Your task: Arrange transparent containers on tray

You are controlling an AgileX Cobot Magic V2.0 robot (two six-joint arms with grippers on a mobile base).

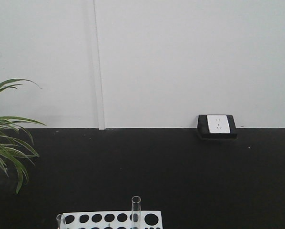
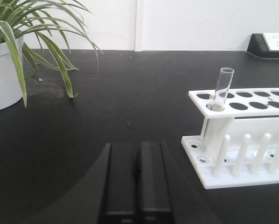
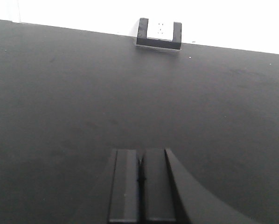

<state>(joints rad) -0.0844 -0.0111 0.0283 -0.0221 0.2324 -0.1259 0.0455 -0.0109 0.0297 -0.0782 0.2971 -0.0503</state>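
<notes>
Both arms' jaws sit pressed together, empty. The rack (image 2: 251, 126) holds your test tubes (image 1: 136, 210) upright, so neither rolls.

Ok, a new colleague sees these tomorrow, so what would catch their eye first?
First, the white rack with a glass tube standing upright in it, bright against the black table, on the right of the left wrist view. Next, the striped green potted plant at far left, then the wall socket at the table's back edge.
</notes>
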